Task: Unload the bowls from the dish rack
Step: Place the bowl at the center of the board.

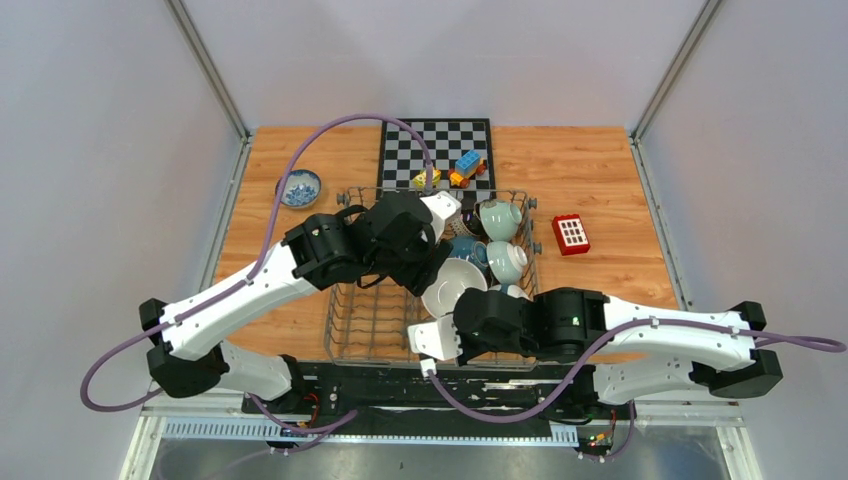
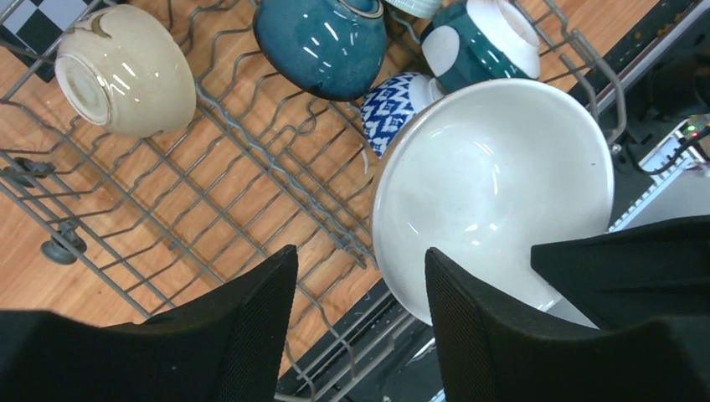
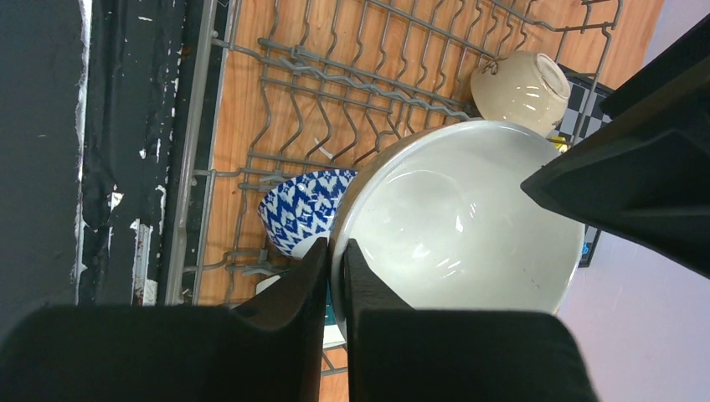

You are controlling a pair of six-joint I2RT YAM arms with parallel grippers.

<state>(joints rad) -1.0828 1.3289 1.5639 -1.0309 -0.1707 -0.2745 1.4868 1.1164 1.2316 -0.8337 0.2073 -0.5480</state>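
At the far left, one blue-and-white bowl (image 1: 299,187) sits out on the surface, apart from the dish rack (image 1: 370,320), so I judge only a small part of the unloading done. Over the rack the left end effector (image 2: 360,276) is released, fingers apart with the rim of the large white bowl (image 2: 494,184) between them, while the right end effector (image 3: 335,251) is clenched on that bowl's near rim. The cream bowl (image 2: 126,71), dark teal bowl (image 2: 322,42), small blue-patterned bowl (image 2: 393,105) and pale mint bowls (image 1: 498,218) lie in the rack, so most is left.
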